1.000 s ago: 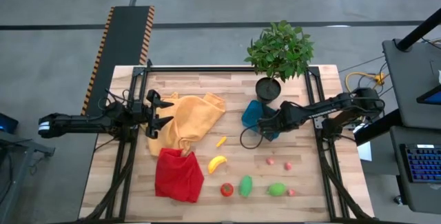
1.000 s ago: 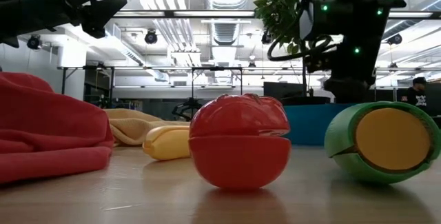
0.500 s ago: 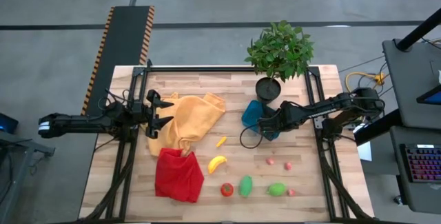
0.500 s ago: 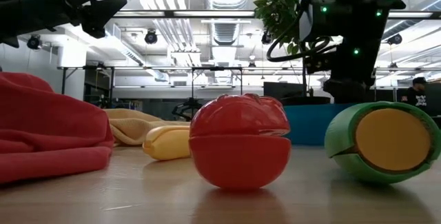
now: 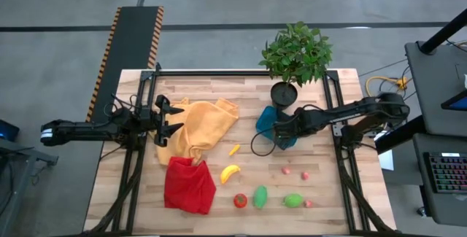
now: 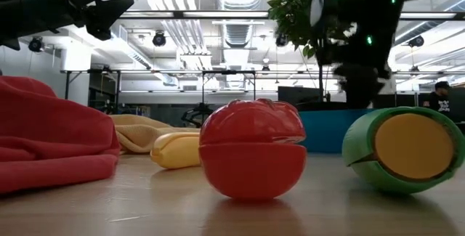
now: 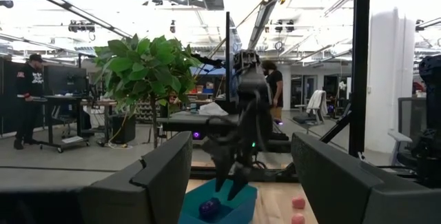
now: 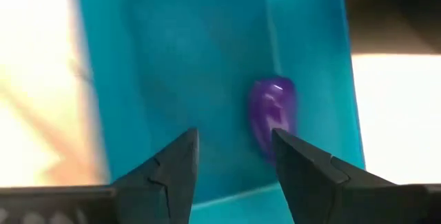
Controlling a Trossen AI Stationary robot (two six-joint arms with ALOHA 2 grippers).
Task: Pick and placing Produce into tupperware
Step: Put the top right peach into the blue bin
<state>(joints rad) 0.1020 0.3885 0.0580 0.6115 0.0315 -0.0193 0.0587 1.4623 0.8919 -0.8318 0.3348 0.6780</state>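
The teal tupperware (image 5: 268, 117) sits flat on the table in front of the plant pot. A purple eggplant (image 8: 274, 117) lies on its floor against one wall. My right gripper (image 5: 284, 129) hovers open just above it, fingers pointing down, touching nothing. The banana (image 5: 230, 172), small yellow piece (image 5: 233, 149), tomato (image 5: 240, 200), two green pieces (image 5: 260, 196) (image 5: 293, 200) and pink bits (image 5: 286, 170) lie on the table nearer the front. My left gripper (image 5: 178, 119) waits open at the left, level, beside the orange cloth.
An orange cloth (image 5: 201, 127) and a red cloth (image 5: 189, 184) lie left of centre. A leafy plant (image 5: 295, 53) in a black pot (image 5: 284, 93) stands at the far edge, right behind the tupperware. Bare wood shows between the tupperware and the produce row.
My right gripper has shifted a little toward the table's left above the tupperware and risen slightly. My left arm and the produce have stayed where they were.
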